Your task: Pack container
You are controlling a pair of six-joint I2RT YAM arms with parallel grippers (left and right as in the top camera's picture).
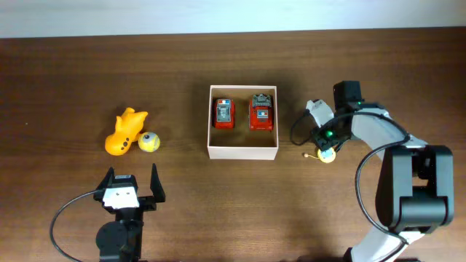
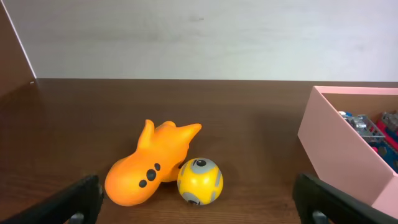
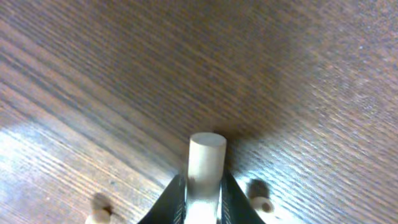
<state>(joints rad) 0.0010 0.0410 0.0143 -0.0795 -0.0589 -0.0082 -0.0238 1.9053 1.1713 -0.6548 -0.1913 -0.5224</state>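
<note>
Overhead, the square white-walled cardboard container (image 1: 242, 153) sits mid-table holding two glossy red toy cars (image 1: 223, 113). The left gripper (image 1: 132, 178) gapes wide; right gripper (image 3: 204, 186) pinches a smooth pale cylinder (image 3: 207, 152).

From overhead we look straight down on the table (image 1: 73, 73), far enough off to take in its whole width and a strip of pale wall (image 1: 218, 14) at the far edge. The left wrist view sits low over the wood, facing level across it toward that wall (its own fingers (image 2: 71, 200) frame the bottom corners). These two views share the orange toy (image 2: 146, 168), the yellow ball (image 2: 199, 181) and the container (image 2: 339, 155). The right wrist view points steeply down, very close to the grain, with its fingers (image 3: 173, 199) closed round a white peg (image 3: 207, 155).
</note>
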